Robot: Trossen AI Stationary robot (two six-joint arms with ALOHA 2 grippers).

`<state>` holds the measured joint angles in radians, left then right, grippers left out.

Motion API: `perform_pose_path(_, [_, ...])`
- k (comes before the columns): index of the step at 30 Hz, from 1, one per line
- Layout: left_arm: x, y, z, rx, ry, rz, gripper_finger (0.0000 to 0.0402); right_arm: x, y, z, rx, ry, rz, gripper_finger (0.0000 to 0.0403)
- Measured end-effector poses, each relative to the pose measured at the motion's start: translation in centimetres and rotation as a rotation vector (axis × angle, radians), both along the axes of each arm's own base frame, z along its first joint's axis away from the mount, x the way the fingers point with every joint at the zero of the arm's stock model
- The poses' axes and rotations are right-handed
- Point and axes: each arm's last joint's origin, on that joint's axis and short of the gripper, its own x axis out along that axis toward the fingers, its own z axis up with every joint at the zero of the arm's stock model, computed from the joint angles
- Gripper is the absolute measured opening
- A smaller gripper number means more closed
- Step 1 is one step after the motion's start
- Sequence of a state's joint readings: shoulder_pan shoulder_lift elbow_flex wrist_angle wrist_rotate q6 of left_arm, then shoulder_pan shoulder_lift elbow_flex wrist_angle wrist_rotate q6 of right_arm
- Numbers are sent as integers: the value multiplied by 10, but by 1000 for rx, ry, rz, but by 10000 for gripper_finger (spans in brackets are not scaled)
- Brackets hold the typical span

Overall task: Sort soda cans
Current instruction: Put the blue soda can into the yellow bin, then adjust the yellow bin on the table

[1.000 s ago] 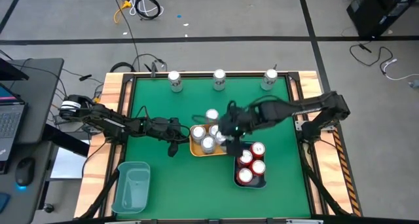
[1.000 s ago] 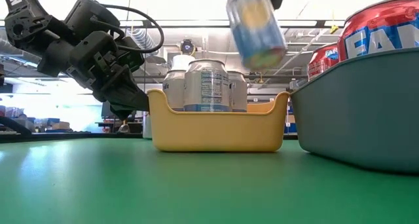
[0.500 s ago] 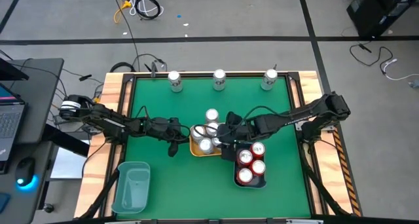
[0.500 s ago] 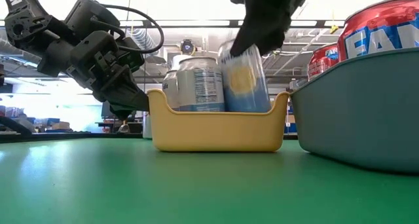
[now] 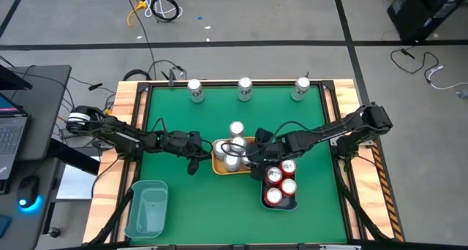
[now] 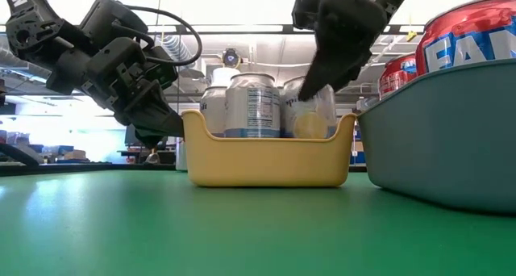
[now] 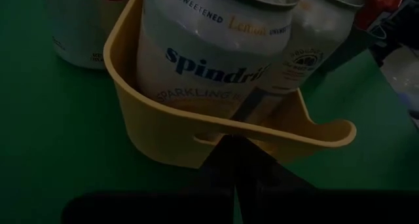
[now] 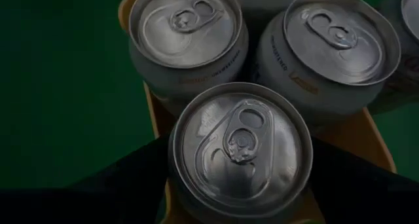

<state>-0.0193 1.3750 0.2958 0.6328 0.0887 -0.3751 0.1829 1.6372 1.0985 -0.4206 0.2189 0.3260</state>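
Down into the yellow bin [image 6: 266, 159] has come the can that a second ago hung in the air above it; the right end effector [image 5: 252, 153] has followed it down and its fingers have spread. They stand apart on either side of the silver-topped sparkling-water can [image 8: 241, 149], which sits in the bin against two others of the same kind; whether the pads touch its wall I cannot tell. In the low view it stands upright at the bin's end nearest the grey bin [image 6: 451, 139].

The left end effector [image 5: 191, 156] is pressed together at the yellow bin's opposite end, its fingers right up against the outer wall just under the rim, as if steadying it.

Out from there, the yellow bin sits at the middle of the green surface [image 5: 183, 199] with one more silver can [image 5: 236, 129] just behind it. The grey bin beside it, toward the front edge, holds the red cans [image 5: 281, 183]. Three silver cans [image 5: 244, 89] wait along the far edge, and an empty teal bin [image 5: 148, 208] sits at the front left corner.

To finish this placement well, I would let the fingers open fully and lift straight up, clear of the can tops, before swinging toward the far edge; any sideways drift could tip the tight-packed cans.
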Motion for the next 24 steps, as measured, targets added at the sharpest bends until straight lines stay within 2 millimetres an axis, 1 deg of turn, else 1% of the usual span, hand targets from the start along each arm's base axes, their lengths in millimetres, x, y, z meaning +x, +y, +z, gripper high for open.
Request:
perform_pose_path(2, [0,0,0,-3,0,1,5,-1,0,1,-8,43,18,353])
perform_pose_path(4, [0,0,0,-8,-1,3,5,-1,0,6,-16,64,31,368])
perform_pose_path(6, [0,0,0,-9,-1,3,5,0,0,14,-27,82,42,376])
perform_pose_path(9, [0,0,1,-17,-1,6,5,2,0,28,-47,103,68,377])
perform_pose_path(13, [0,0,1,-24,-2,-1,5,4,-1,53,-89,118,114,368])
perform_pose_path(16, [0,-1,1,-33,-3,-6,5,6,-7,73,-128,112,108,360])
perform_pose_path(21, [-1,-1,6,-113,-9,-44,5,1,-29,103,-168,166,47,335])
perform_pose_path(24, [-2,-2,8,-161,1,-99,5,-6,-44,110,-164,238,8,298])
